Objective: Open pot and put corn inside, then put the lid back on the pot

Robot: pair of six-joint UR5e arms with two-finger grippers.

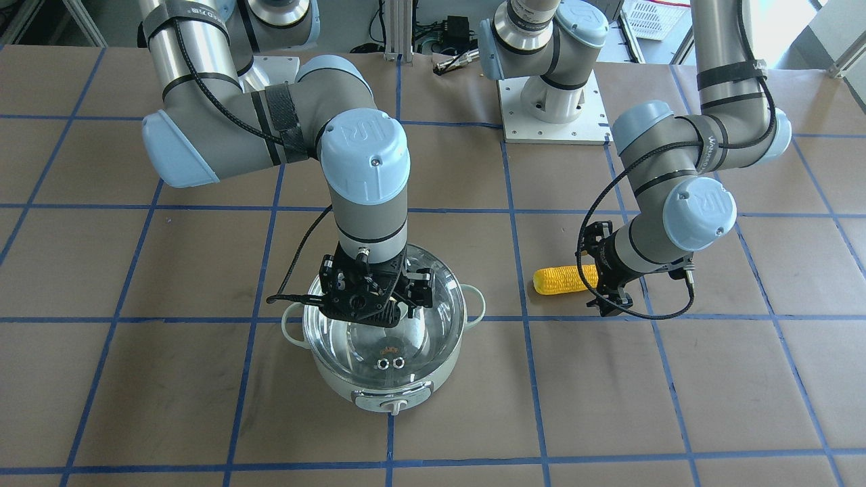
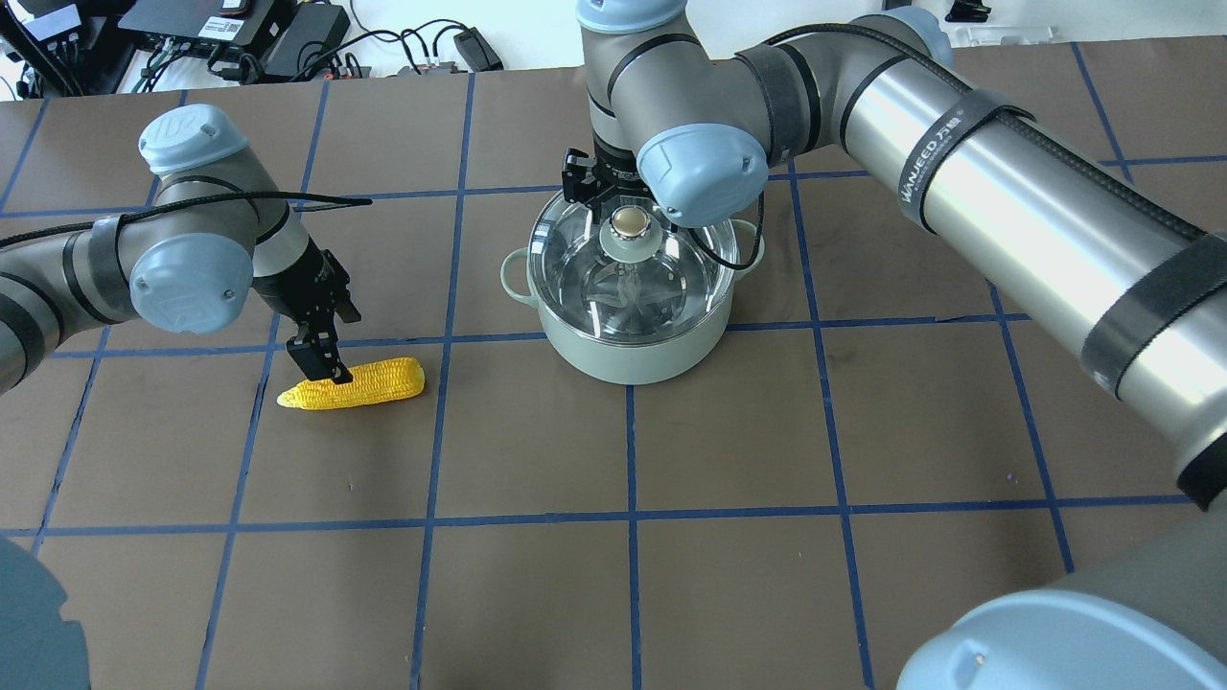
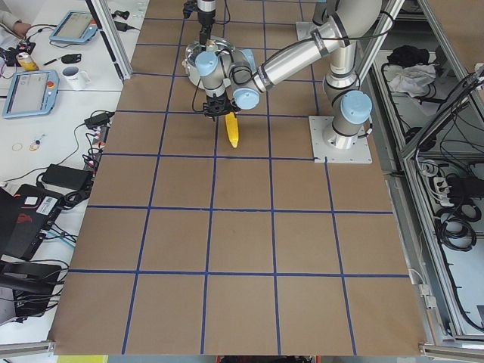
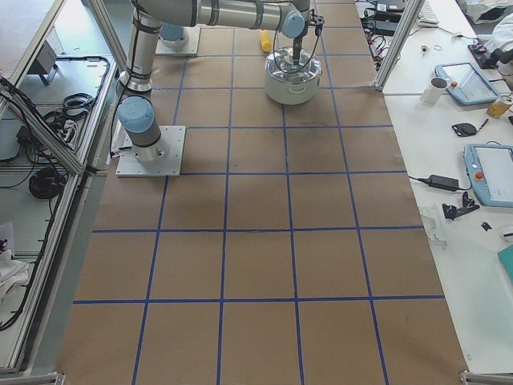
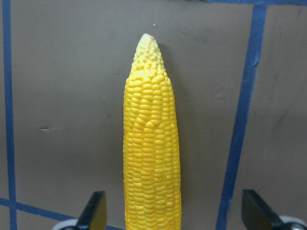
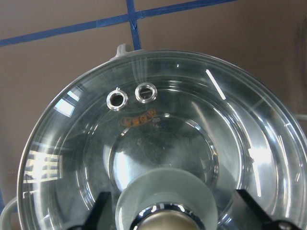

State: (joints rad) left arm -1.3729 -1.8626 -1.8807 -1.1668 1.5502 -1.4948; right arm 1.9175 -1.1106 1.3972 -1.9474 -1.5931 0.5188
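Observation:
The pale mint pot (image 2: 633, 353) stands mid-table with the clear glass lid (image 2: 671, 278) on it. The lid's beige knob (image 2: 630, 222) shows at its centre and two vent rings (image 6: 130, 96) show in the right wrist view. My right gripper (image 6: 175, 211) is open, with one finger on each side of the knob (image 6: 163, 223), just above the lid (image 1: 379, 341). The yellow corn (image 2: 369, 383) lies flat on the table to the pot's left in the overhead view. My left gripper (image 5: 175, 215) is open and straddles the corn's (image 5: 151, 143) thick end, low over it.
The table is brown paper with a blue tape grid. The left arm's white base plate (image 1: 551, 108) sits at the back of the table. Cables and electronics (image 2: 240, 29) lie beyond the far edge. A desk with tablets (image 4: 489, 172) stands along one side of the table.

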